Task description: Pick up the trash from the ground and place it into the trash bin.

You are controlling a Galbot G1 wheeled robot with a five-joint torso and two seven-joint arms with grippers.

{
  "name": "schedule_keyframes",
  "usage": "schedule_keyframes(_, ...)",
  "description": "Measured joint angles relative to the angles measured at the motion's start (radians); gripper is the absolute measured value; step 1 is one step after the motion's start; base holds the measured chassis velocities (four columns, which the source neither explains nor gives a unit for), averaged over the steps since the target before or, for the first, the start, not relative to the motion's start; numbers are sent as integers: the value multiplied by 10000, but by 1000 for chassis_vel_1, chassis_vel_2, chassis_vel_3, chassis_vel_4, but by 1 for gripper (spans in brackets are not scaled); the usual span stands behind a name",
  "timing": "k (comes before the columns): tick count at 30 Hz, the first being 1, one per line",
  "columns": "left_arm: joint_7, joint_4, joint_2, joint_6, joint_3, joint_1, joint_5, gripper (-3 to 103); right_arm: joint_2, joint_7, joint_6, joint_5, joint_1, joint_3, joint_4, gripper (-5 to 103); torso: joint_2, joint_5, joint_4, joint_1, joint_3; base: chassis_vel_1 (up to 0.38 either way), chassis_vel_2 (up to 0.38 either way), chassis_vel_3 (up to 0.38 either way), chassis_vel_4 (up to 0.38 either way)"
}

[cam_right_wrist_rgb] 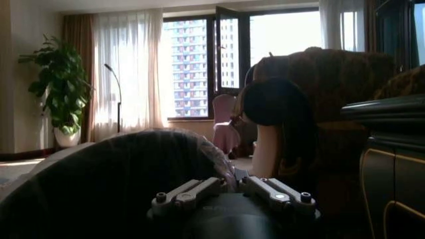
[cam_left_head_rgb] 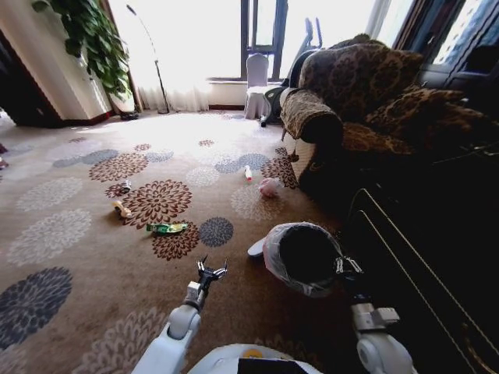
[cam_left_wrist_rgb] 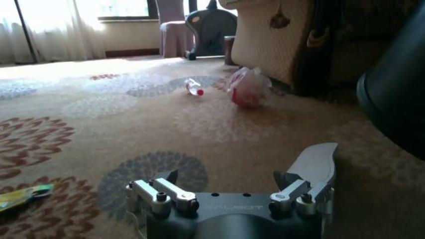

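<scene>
My left gripper (cam_left_head_rgb: 212, 269) hangs open and empty low over the carpet. Ahead of it lie a green wrapper (cam_left_head_rgb: 167, 227), a yellow bit (cam_left_head_rgb: 122, 209) and a small bottle (cam_left_head_rgb: 125, 186). A white flat packet (cam_left_head_rgb: 257, 248) lies near the trash bin (cam_left_head_rgb: 306, 287), a black bin with a pale liner. A red-capped bottle (cam_left_head_rgb: 248, 173) and a pink bag (cam_left_head_rgb: 270, 186) lie farther off by the sofa. The left wrist view has the left gripper (cam_left_wrist_rgb: 226, 177), packet (cam_left_wrist_rgb: 315, 160), bottle (cam_left_wrist_rgb: 193, 87), pink bag (cam_left_wrist_rgb: 248, 87) and wrapper (cam_left_wrist_rgb: 23, 195). My right gripper (cam_left_head_rgb: 348, 266) (cam_right_wrist_rgb: 232, 175) is shut at the bin's lined rim (cam_right_wrist_rgb: 133, 164).
A patterned sofa (cam_left_head_rgb: 351, 93) stands right of the litter, with dark cabinets (cam_left_head_rgb: 437, 234) along the right side. A potted plant (cam_left_head_rgb: 93, 39), floor lamp (cam_left_head_rgb: 152, 54) and covered chair (cam_left_head_rgb: 257, 78) stand by the bright window. Open carpet stretches to the left.
</scene>
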Motion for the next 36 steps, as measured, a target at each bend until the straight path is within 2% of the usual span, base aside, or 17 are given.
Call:
schedule_keyframes(3,77,494,35,0,533,-321,3,98,-31,-1,0,17,4,-44,-35,0,0,5,0,2,1,-101,97,95,-78)
schedule_keyframes(4,139,897,32,2,1031,-611,63,98,-31,-3,1,17,-45,-29,-41,0,0,-9,-3,0,0,0,0,0,0)
schedule_keyframes(5,161,1106,43,-4,1331,-772,120,98,-31,-3,6,17,-88,12,-41,0,0,-2,-6,-4,-3,0,0,0,0)
schedule_keyframes(6,161,1106,43,-4,1331,-772,120,98,-31,-3,6,17,-88,12,-41,0,0,-2,-6,-4,-3,0,0,0,0)
schedule_keyframes(8,242,1476,82,-15,2156,-1173,186,98,-61,-2,6,35,-159,145,-44,0,1,-2,-7,-9,-7,0,0,0,0)
schedule_keyframes(12,253,2095,19,-148,2734,-1871,366,98,-96,1,7,96,-177,312,-56,0,2,3,-5,-10,-7,23,-10,-40,14)
schedule_keyframes(14,302,2576,-129,-285,2921,-2508,441,99,-94,-2,4,119,-200,383,-56,0,1,-2,-3,-7,-4,0,0,0,0)
schedule_keyframes(16,305,2654,-151,-302,2942,-2614,464,99,-93,-3,3,120,-208,393,-57,0,1,-2,-4,-6,-4,0,0,0,0)
schedule_keyframes(21,578,3909,-256,-460,3322,-3743,471,99,-96,0,-23,185,-274,518,-128,0,2,3,-4,-7,-5,0,0,0,0)
schedule_keyframes(28,1101,4819,-407,-793,3647,-4174,553,99,-145,-1,-59,210,-209,546,-232,0,2,-1,-1,-6,-4,0,0,0,0)
schedule_keyframes(34,1037,5750,-721,-966,3779,-4781,654,99,-164,-1,-90,244,-161,554,-296,0,2,-2,-3,-6,-4,0,0,0,0)
schedule_keyframes(36,1003,6100,-833,-1014,3803,-5010,714,102,-167,-1,-95,257,-158,546,-299,0,3,1,-3,-6,-4,0,0,0,0)
